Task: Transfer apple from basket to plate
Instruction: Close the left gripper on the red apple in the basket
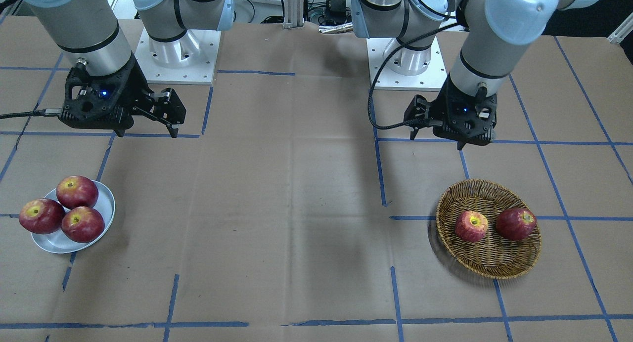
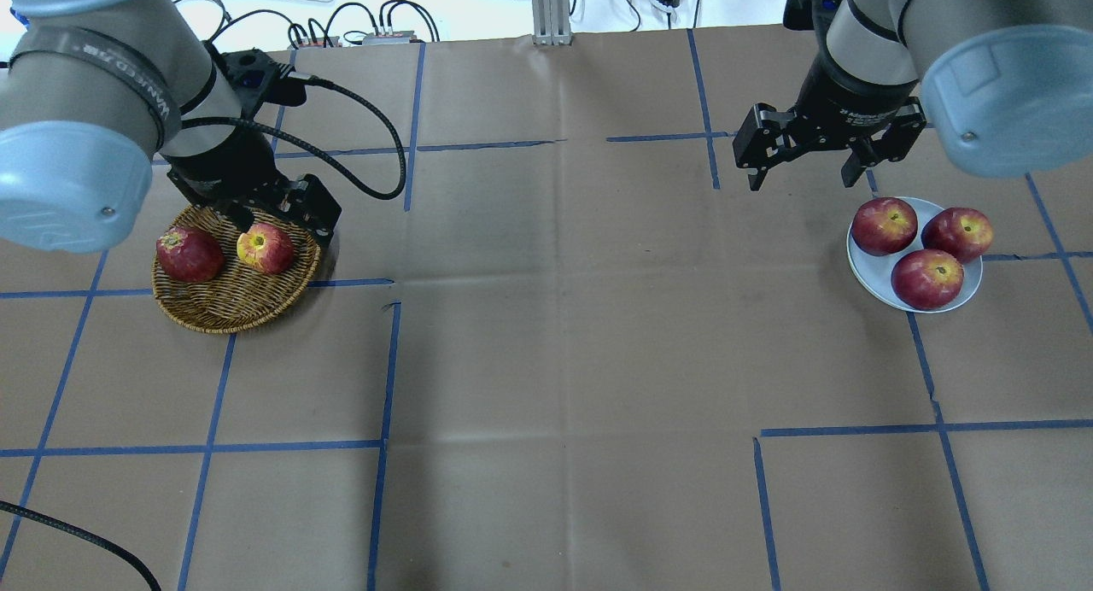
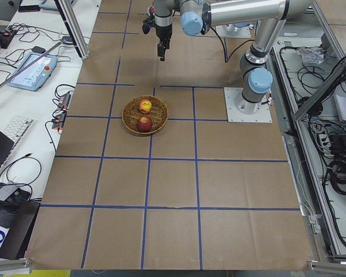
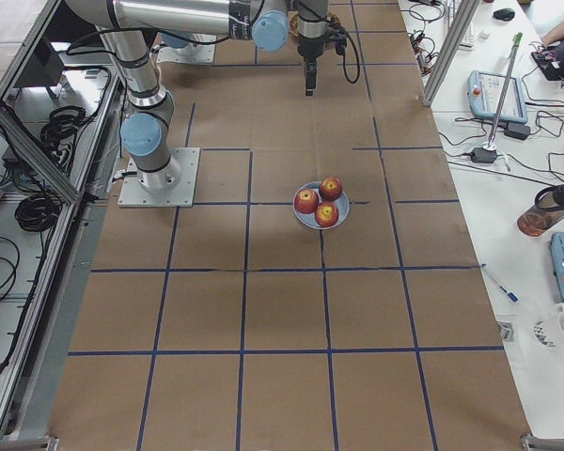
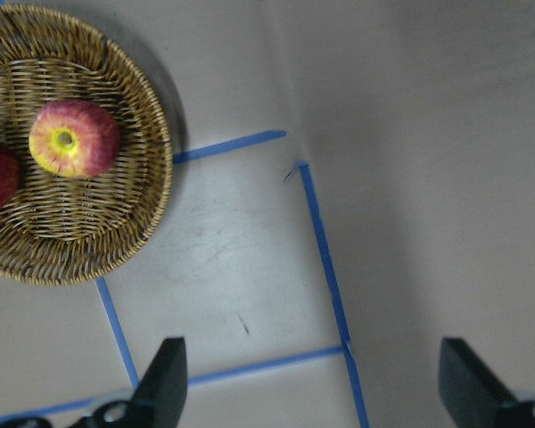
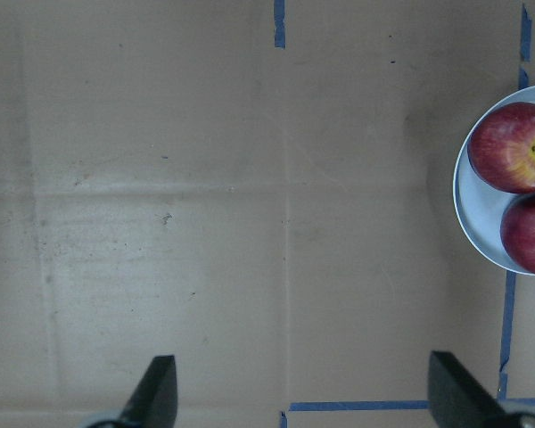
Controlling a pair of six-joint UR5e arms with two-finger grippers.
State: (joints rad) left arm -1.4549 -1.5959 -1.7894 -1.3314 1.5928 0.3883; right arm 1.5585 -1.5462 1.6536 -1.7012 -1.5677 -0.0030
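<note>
Apple [image 1: 471, 226] lies in basket [image 1: 489, 263], beside 1 darker apple [image 1: 516, 223]. Plate [image 2: 866, 271] carries 3 red apples [image 2: 927, 279]. Left gripper [image 5: 312, 383] spread wide, empty: plain in wrist view, mostly masked by the arm overhead. Right gripper [image 2: 801, 181] spread, empty, near plate.

Three dark red apples [image 2: 928, 279] cluster together, touching. A fourth dark apple [image 2: 189, 254] lies well apart from them. Blue tape [image 2: 290, 445] grids the brown paper [image 2: 564, 335].
</note>
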